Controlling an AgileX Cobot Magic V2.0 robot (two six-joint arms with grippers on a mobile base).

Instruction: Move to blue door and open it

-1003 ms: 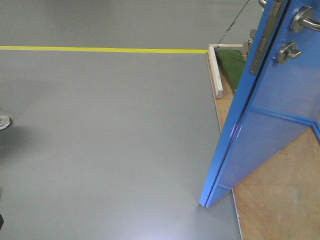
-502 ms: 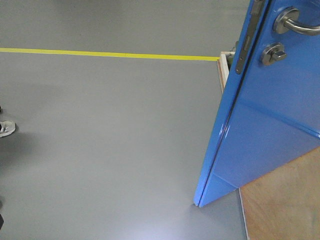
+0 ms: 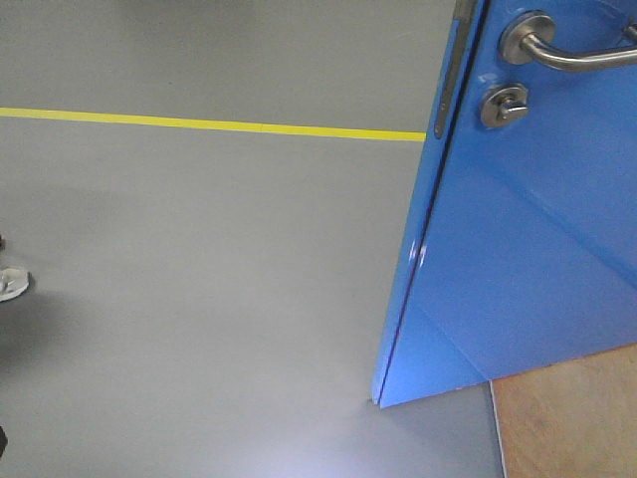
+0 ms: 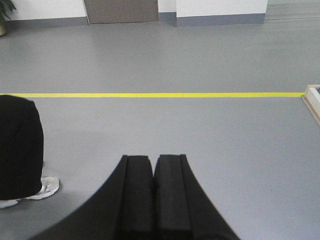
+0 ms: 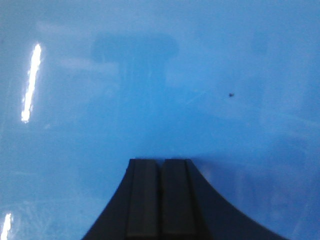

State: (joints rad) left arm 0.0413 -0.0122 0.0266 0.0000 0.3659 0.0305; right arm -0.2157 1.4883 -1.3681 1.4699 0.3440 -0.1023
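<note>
A: What's changed in the last sec, front view?

B: The blue door (image 3: 518,249) fills much more of the right side. Its free edge has slid left. The white timber frame (image 4: 314,100) seen behind it a sec ago is now hidden there; only the left wrist view catches it, far right. The lever handle (image 3: 572,55) and thumb-turn lock (image 3: 503,103) have drifted left too, w/ the metal edge plate (image 3: 450,70) just left of them.

A: Robot moving, or door swinging?

B: Prob both. The yellow line (image 3: 199,123) on the floor (image 3: 199,299) sits lower than before, so the base is shifting. The door stands at an angle to its plywood platform (image 3: 567,423), bottom corner out over the grey floor.

A: Tools?

B: The right tool (image 5: 160,162) has its fingers clenched together, nothing btwn them, tips right up at the glossy panel w/ their own reflection just above. Contact looks likely but can't be confirmed. The left tool (image 4: 152,159) is also clenched and empty, pointing at open floor.

A: Meaning for the task?

B: Approach looks done and the door is already ajar. No tool is on the handle, so it reads as a push on the panel by the right tool, widening the opening.

A: Risks?

B: Slick surface, so the tips may slide. A bystander's leg (image 4: 17,145) stands near left, apart from the door.
</note>
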